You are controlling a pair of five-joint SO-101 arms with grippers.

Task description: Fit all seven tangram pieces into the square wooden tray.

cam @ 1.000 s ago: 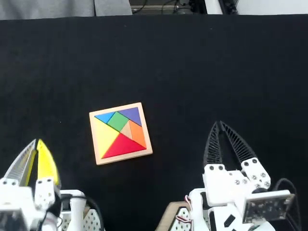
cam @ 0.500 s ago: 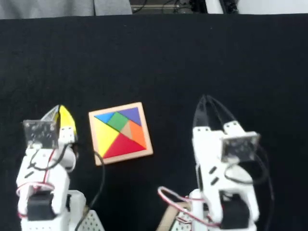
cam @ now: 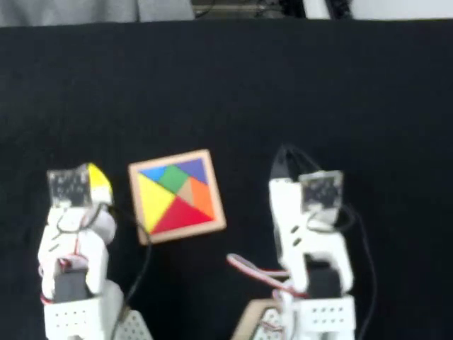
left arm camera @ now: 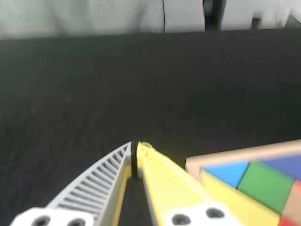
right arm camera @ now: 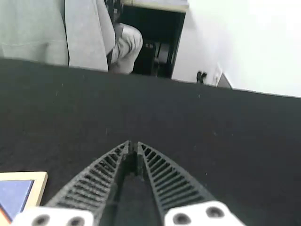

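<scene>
A black table [cam: 283, 85] is filling most of the high view. Two white arms are standing along the bottom edge, the left arm [cam: 71, 255] in the lower left and the right arm [cam: 311, 241] right of centre. The wooden tray [cam: 136, 207] is lying slightly turned, left of centre in the frame, between the two arms. All seven tangram pieces are sitting inside it: a yellow triangle [cam: 154, 202] and a red triangle [cam: 182, 214] taking the lower part, then an orange piece [cam: 203, 198], a purple piece [cam: 195, 168], a green square [cam: 173, 177], a blue triangle [cam: 153, 172] and a small tan triangle [cam: 186, 191]. The left gripper [cam: 90, 168], yellow on one side, is hanging just left of the tray's upper left corner, its tips pressing together on nothing. The right gripper [cam: 283, 150], black, is pointing up-frame well to the tray's right, its tips likewise meeting with nothing between them.
</scene>
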